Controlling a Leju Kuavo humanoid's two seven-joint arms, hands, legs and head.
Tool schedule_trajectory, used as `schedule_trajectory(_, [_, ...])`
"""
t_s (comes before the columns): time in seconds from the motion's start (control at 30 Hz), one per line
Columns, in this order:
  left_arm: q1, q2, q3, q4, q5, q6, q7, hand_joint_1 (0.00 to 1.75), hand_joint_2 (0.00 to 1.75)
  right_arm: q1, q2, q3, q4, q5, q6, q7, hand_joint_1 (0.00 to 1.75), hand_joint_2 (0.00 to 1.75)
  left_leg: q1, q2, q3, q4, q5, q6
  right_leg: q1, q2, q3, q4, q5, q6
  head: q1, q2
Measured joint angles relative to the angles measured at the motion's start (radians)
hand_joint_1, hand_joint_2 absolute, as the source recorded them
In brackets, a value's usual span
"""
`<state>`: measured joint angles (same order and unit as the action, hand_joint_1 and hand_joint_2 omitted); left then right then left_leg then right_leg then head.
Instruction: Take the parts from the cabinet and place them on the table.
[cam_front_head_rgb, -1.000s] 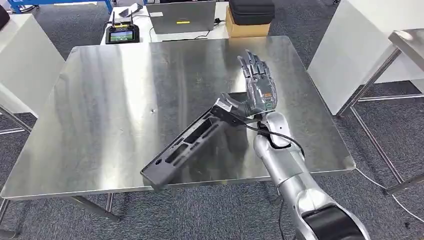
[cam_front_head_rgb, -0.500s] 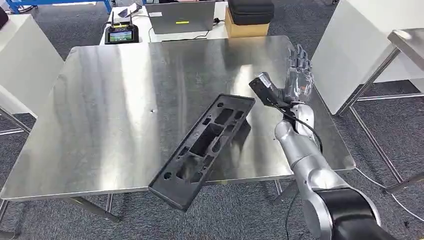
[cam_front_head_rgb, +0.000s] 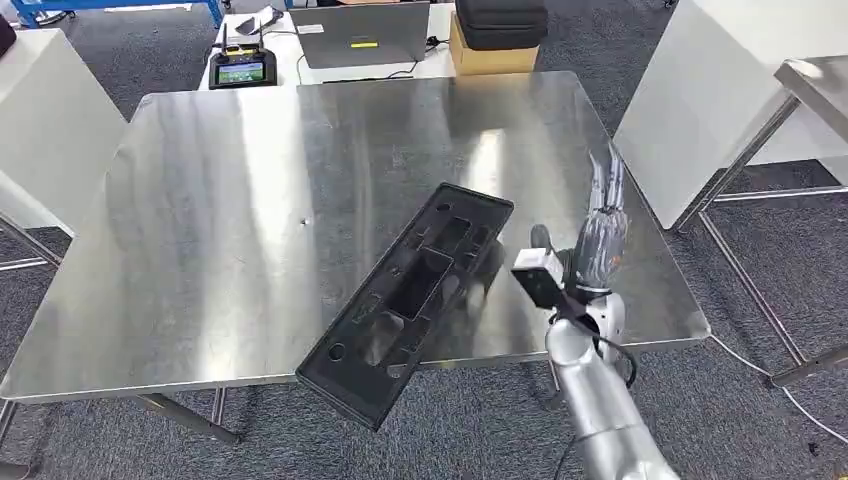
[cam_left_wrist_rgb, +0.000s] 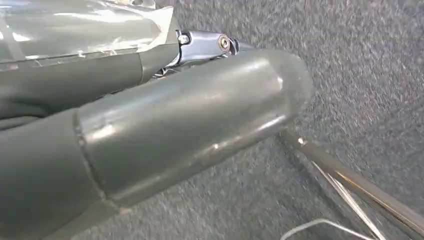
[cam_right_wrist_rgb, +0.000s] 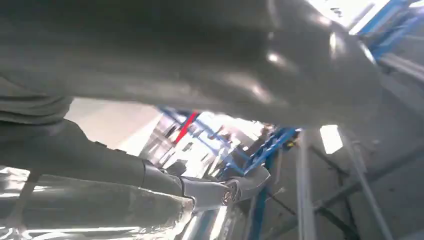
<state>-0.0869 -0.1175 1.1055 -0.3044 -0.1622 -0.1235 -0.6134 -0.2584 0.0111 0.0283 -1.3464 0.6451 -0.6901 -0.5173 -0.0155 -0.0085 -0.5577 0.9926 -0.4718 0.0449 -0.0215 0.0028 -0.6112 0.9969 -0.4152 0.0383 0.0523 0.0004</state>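
Where the black part (cam_front_head_rgb: 405, 305) lies, flat and slantwise on the steel table (cam_front_head_rgb: 220, 220), one end pokes out past the table's near edge while the other end points toward the table's middle. Its upper face is cut with several recesses and holes. Just beside the part, on the side toward the table's right edge, the right hand (cam_front_head_rgb: 598, 225) stands edge-on above the tabletop, fingers straight and close alongside one another, pointing away from the robot, with nothing in them. Hand and part do not touch; a strip of bare steel shows between them. A small boxy camera sits at the wrist on the part's side, and the silver forearm runs down from it past the table's near edge.

The left hand (cam_left_wrist_rgb: 150, 130) appears in the left wrist view as a thick grey thumb over grey carpet; whether its fingers are apart or curled cannot be told.

Beyond the table's far edge stand a laptop (cam_front_head_rgb: 362, 32), a handheld controller (cam_front_head_rgb: 243, 68) with a lit screen, and a cardboard box (cam_front_head_rgb: 488, 55) with a black case (cam_front_head_rgb: 500, 20) on top.
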Motion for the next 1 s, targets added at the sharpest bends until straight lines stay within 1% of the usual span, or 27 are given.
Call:
schedule_trajectory(0.07, [0.000, -0.005, 0.001, -0.002, -0.007, 0.019, 0.000, 0.00, 0.00, 0.061, 0.014, 0.033, -0.077, -0.015, 0.000, -0.009, 0.00, 0.00, -0.001, 0.000, 0.001, 0.000, -0.001, 0.000, 0.000, 0.000, 0.000, 0.000, 0.000, 0.000, 0.000, 0.000])
schedule_trajectory(0.1, [0.000, -0.007, 0.002, -0.003, -0.013, 0.028, 0.001, 0.00, 0.00, 0.088, 0.021, 0.051, -0.113, -0.036, 0.001, -0.018, 0.00, 0.00, -0.004, 0.000, 0.001, 0.003, -0.005, 0.002, -0.003, 0.000, 0.001, -0.003, 0.000, 0.000, 0.000, 0.000])
schedule_trajectory(0.13, [0.000, -0.009, 0.004, -0.003, -0.016, 0.040, 0.007, 0.00, 0.00, 0.116, 0.029, 0.070, -0.141, -0.060, 0.001, -0.031, 0.00, 0.00, -0.003, 0.000, 0.001, 0.003, -0.007, 0.005, -0.010, 0.000, 0.002, -0.003, 0.000, 0.001, 0.000, 0.000])
schedule_trajectory(0.17, [0.001, -0.011, 0.005, -0.004, -0.017, 0.046, 0.014, 0.00, 0.00, 0.140, 0.032, 0.088, -0.163, -0.074, 0.001, -0.043, 0.00, 0.00, -0.002, 0.000, 0.001, 0.004, -0.007, 0.006, -0.010, 0.000, 0.002, -0.003, 0.000, 0.001, 0.000, 0.000])
schedule_trajectory(0.27, [0.002, -0.018, 0.017, -0.004, -0.016, 0.055, 0.031, 0.00, 0.00, 0.200, 0.051, 0.135, -0.205, -0.124, 0.002, -0.076, 0.00, 0.00, -0.003, 0.000, 0.000, 0.009, -0.010, 0.010, -0.013, 0.000, 0.004, -0.003, 0.000, 0.002, 0.000, 0.000])
schedule_trajectory(0.33, [0.002, -0.021, 0.024, -0.005, -0.016, 0.058, 0.036, 0.00, 0.00, 0.222, 0.061, 0.161, -0.217, -0.140, 0.002, -0.084, 0.00, 0.00, -0.004, 0.000, 0.000, 0.012, -0.011, 0.014, -0.014, 0.000, 0.006, -0.004, 0.000, 0.006, 0.000, 0.000])
schedule_trajectory(0.37, [0.002, -0.023, 0.027, -0.005, -0.015, 0.058, 0.037, 0.00, 0.00, 0.228, 0.066, 0.170, -0.227, -0.144, 0.002, -0.087, 0.00, 0.00, -0.004, 0.000, 0.002, 0.010, -0.008, 0.018, -0.014, 0.000, 0.010, -0.010, 0.003, 0.011, 0.000, 0.000])
schedule_trajectory(0.4, [0.002, -0.024, 0.028, -0.007, -0.015, 0.058, 0.037, 0.00, 0.00, 0.231, 0.069, 0.174, -0.233, -0.144, 0.002, -0.088, 0.00, 0.00, 0.004, 0.002, 0.010, -0.013, 0.010, 0.024, 0.001, 0.002, 0.009, -0.002, -0.001, 0.017, 0.000, 0.000])
schedule_trajectory(0.43, [0.002, -0.031, 0.029, -0.007, -0.015, 0.058, 0.037, 0.00, 0.00, 0.234, 0.069, 0.177, -0.237, -0.144, 0.002, -0.089, 0.00, 0.00, 0.008, 0.008, 0.018, -0.017, 0.015, 0.027, -0.007, -0.003, -0.003, 0.017, -0.018, 0.013, 0.002, 0.000])
schedule_trajectory(0.47, [0.002, -0.032, 0.029, -0.009, -0.015, 0.058, 0.038, 0.00, 0.00, 0.235, 0.069, 0.181, -0.240, -0.144, 0.002, -0.089, 0.00, 0.00, 0.008, 0.007, 0.018, -0.020, 0.019, 0.032, 0.003, -0.002, -0.020, 0.065, -0.051, 0.002, 0.002, 0.000])
schedule_trajectory(0.5, [0.002, -0.032, 0.030, -0.010, -0.015, 0.058, 0.040, 0.00, 0.00, 0.237, 0.069, 0.184, -0.241, -0.146, 0.002, -0.089, 0.00, 0.00, 0.009, 0.009, 0.017, -0.019, 0.020, 0.034, 0.000, -0.002, -0.059, 0.154, -0.096, -0.009, 0.003, 0.000])
schedule_trajectory(0.53, [0.002, -0.034, 0.032, -0.010, -0.015, 0.061, 0.043, 0.00, 0.00, 0.241, 0.069, 0.186, -0.241, -0.148, 0.003, -0.088, 0.00, 0.00, 0.008, 0.009, 0.015, -0.019, 0.020, 0.035, 0.000, -0.002, -0.092, 0.233, -0.128, -0.012, 0.004, 0.000])
schedule_trajectory(0.57, [0.002, -0.036, 0.034, -0.010, -0.014, 0.064, 0.046, 0.00, 0.00, 0.245, 0.069, 0.188, -0.240, -0.154, 0.006, -0.087, 0.00, 0.00, 0.007, 0.009, 0.012, -0.018, 0.021, 0.035, 0.001, -0.002, -0.116, 0.294, -0.147, -0.011, 0.003, 0.000])
schedule_trajectory(0.6, [0.003, -0.039, 0.036, -0.010, -0.013, 0.070, 0.050, 0.00, 0.00, 0.249, 0.069, 0.190, -0.239, -0.159, 0.009, -0.084, 0.00, 0.00, 0.007, 0.009, 0.010, -0.016, 0.021, 0.034, 0.001, -0.002, -0.119, 0.311, -0.147, -0.004, 0.003, 0.000])
schedule_trajectory(0.63, [0.004, -0.043, 0.039, -0.010, -0.012, 0.075, 0.056, 0.00, 0.00, 0.251, 0.071, 0.198, -0.235, -0.164, 0.011, -0.081, 0.00, 0.00, 0.007, 0.009, 0.009, -0.013, 0.021, 0.033, 0.000, -0.002, -0.092, 0.271, -0.130, 0.005, 0.003, 0.000])
schedule_trajectory(0.67, [0.004, -0.047, 0.043, -0.010, -0.012, 0.079, 0.059, 0.00, 0.00, 0.252, 0.071, 0.203, -0.233, -0.166, 0.014, -0.080, 0.00, 0.00, 0.008, 0.009, 0.008, -0.011, 0.021, 0.033, 0.000, -0.003, -0.051, 0.202, -0.104, 0.013, 0.003, 0.000])
schedule_trajectory(0.7, [0.004, -0.051, 0.046, -0.010, -0.012, 0.082, 0.061, 0.00, 0.00, 0.253, 0.071, 0.208, -0.230, -0.168, 0.017, -0.080, 0.00, 0.00, 0.009, 0.008, 0.007, -0.007, 0.020, 0.030, -0.003, -0.004, 0.012, 0.093, -0.069, 0.021, 0.003, 0.000])
schedule_trajectory(0.73, [0.004, -0.055, 0.048, -0.010, -0.012, 0.083, 0.064, 0.00, 0.00, 0.255, 0.072, 0.211, -0.229, -0.169, 0.019, -0.077, 0.00, 0.00, 0.007, 0.007, 0.004, 0.002, 0.017, 0.023, -0.007, -0.006, 0.059, 0.002, -0.058, 0.020, 0.003, 0.000])
schedule_trajectory(0.77, [0.004, -0.055, 0.050, -0.012, -0.012, 0.084, 0.065, 0.00, 0.00, 0.258, 0.072, 0.213, -0.228, -0.169, 0.020, -0.076, 0.00, 0.00, 0.002, 0.005, 0.000, 0.006, 0.013, 0.014, 0.000, -0.004, 0.057, 0.006, -0.055, 0.011, 0.002, 0.000])
schedule_trajectory(0.8, [0.004, -0.058, 0.051, -0.014, -0.008, 0.085, 0.067, 0.00, 0.00, 0.264, 0.073, 0.215, -0.230, -0.167, 0.022, -0.073, 0.00, 0.00, 0.003, 0.005, -0.003, 0.010, 0.014, 0.008, -0.001, -0.002, 0.057, 0.005, -0.051, 0.001, 0.002, 0.000])
schedule_trajectory(0.83, [0.004, -0.061, 0.054, -0.018, -0.006, 0.085, 0.069, 0.00, 0.00, 0.269, 0.073, 0.215, -0.231, -0.164, 0.027, -0.069, 0.00, 0.00, 0.005, 0.005, -0.005, 0.010, 0.017, 0.003, 0.002, -0.001, 0.054, 0.005, -0.048, -0.003, 0.001, 0.000])
schedule_trajectory(0.87, [0.004, -0.063, 0.057, -0.019, -0.005, 0.088, 0.069, 0.00, 0.00, 0.274, 0.073, 0.217, -0.231, -0.160, 0.031, -0.067, 0.00, 0.00, 0.008, 0.005, -0.007, 0.008, 0.021, -0.004, 0.004, -0.001, 0.053, 0.007, -0.045, -0.008, 0.002, 0.000])
schedule_trajectory(0.9, [0.004, -0.063, 0.060, -0.021, -0.005, 0.088, 0.070, 0.00, 0.00, 0.276, 0.074, 0.220, -0.231, -0.159, 0.033, -0.067, 0.00, 0.00, 0.010, 0.005, -0.010, 0.012, 0.022, -0.007, -0.006, -0.001, 0.051, 0.001, -0.038, -0.019, 0.002, 0.000])
schedule_trajectory(0.93, [0.005, -0.065, 0.061, -0.022, -0.005, 0.089, 0.070, 0.00, 0.00, 0.276, 0.074, 0.223, -0.231, -0.159, 0.034, -0.067, 0.00, 0.00, 0.014, 0.004, -0.018, 0.026, 0.001, -0.013, -0.009, -0.002, 0.047, 0.000, -0.032, -0.028, 0.002, 0.000])
schedule_trajectory(0.97, [0.005, -0.068, 0.061, -0.022, -0.005, 0.089, 0.070, 0.00, 0.00, 0.277, 0.075, 0.226, -0.233, -0.159, 0.035, -0.066, 0.00, 0.00, 0.017, 0.005, -0.030, 0.061, -0.038, -0.020, -0.009, -0.003, 0.041, 0.000, -0.027, -0.036, -0.002, 0.000])
schedule_trajectory(1.0, [0.005, -0.068, 0.062, -0.024, -0.005, 0.089, 0.070, 0.00, 0.00, 0.279, 0.076, 0.228, -0.234, -0.159, 0.035, -0.066, 0.00, 0.00, 0.022, 0.005, -0.056, 0.129, -0.090, -0.028, -0.008, -0.003, 0.034, 0.000, -0.024, -0.040, -0.004, 0.000])
